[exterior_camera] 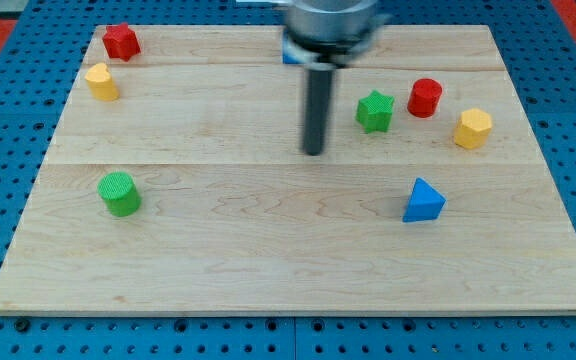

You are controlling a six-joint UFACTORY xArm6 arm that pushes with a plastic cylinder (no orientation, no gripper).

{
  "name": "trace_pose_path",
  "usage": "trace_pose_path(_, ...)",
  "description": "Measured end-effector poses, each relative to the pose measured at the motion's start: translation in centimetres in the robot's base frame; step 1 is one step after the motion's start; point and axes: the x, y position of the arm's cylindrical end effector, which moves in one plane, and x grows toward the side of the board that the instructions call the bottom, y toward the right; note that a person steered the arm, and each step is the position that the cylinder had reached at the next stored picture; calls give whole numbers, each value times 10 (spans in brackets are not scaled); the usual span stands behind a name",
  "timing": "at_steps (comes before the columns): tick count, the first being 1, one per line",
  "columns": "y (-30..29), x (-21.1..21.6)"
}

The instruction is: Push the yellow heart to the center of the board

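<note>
The yellow heart [101, 81] lies near the board's upper left corner, just below a red star [121, 41]. My tip [314, 151] rests on the board near its middle, far to the right of the yellow heart and touching no block. The dark rod rises from it to the arm's head at the view's top.
A green cylinder [119, 193] lies at the left. A green star [375, 110], a red cylinder [425, 97] and a yellow hexagon [473, 128] lie at the upper right. A blue triangle [424, 201] lies at the right. A blue block [290, 54] is partly hidden behind the arm. The wooden board [288, 270] sits on blue pegboard.
</note>
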Motion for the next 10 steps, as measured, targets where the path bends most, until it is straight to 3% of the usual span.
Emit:
trace_pose_path(1, -52, -28)
trace_pose_path(3, -131, -134)
trace_pose_path(6, -264, -137)
trace_pose_path(7, -243, -103)
trace_pose_path(9, -58, -80)
trace_pose_path(10, -121, -72)
